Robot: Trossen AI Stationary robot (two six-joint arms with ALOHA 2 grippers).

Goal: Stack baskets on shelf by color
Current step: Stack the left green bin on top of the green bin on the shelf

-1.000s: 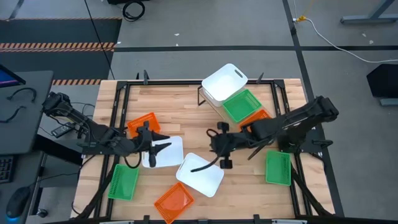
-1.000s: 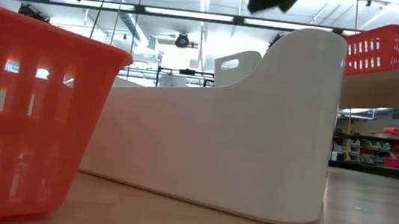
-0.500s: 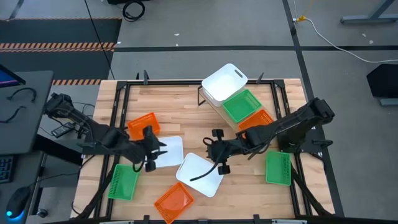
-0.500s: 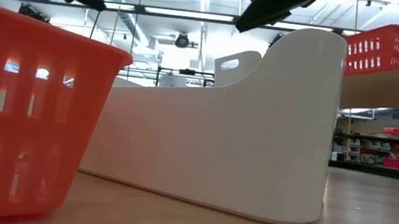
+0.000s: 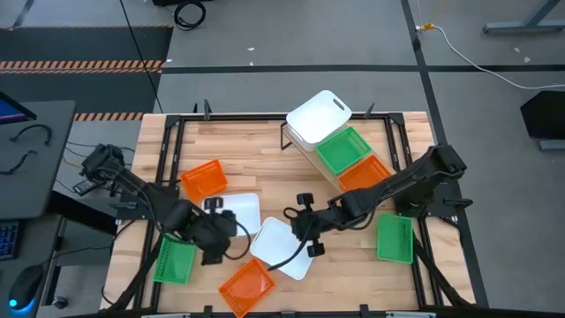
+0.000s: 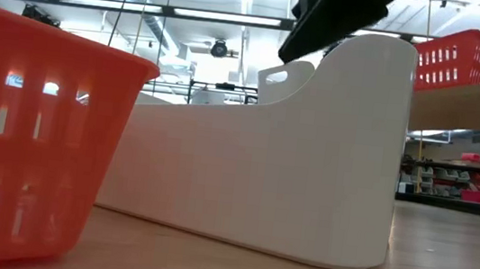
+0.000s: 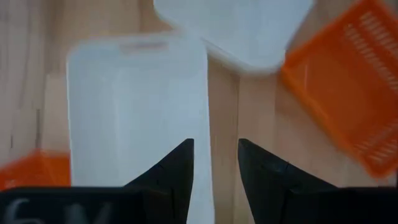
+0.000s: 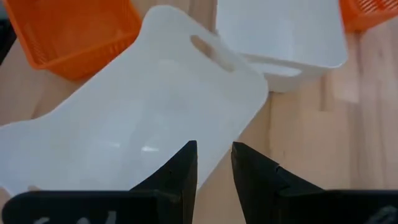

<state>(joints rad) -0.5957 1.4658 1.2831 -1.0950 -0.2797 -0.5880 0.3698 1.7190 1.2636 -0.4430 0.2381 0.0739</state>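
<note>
Two white baskets lie on the table: one (image 5: 243, 212) left of the middle, one (image 5: 284, 249) nearer the front. My left gripper (image 5: 225, 237) hovers open, pointing down over the first basket (image 7: 134, 106), its fingers on either side of that basket's long edge. My right gripper (image 5: 298, 237) is open above the rim of the second basket (image 8: 137, 118), near its slotted end. The slanted shelf (image 5: 306, 150) carries a white basket (image 5: 318, 115), a green basket (image 5: 344, 150) and an orange basket (image 5: 366, 172).
Loose on the table are two green baskets (image 5: 174, 261) (image 5: 395, 238) and two orange baskets (image 5: 203, 179) (image 5: 247, 287). In the low view the near orange basket (image 6: 32, 129) and the white basket (image 6: 292, 158) fill the foreground. Black frame rails (image 5: 265, 119) edge the table.
My left gripper has swung toward the table's near edge and tipped steeply down over the left white basket. My right gripper has sunk and moved toward the near edge, closer to the front white basket's rim. No basket has moved.
</note>
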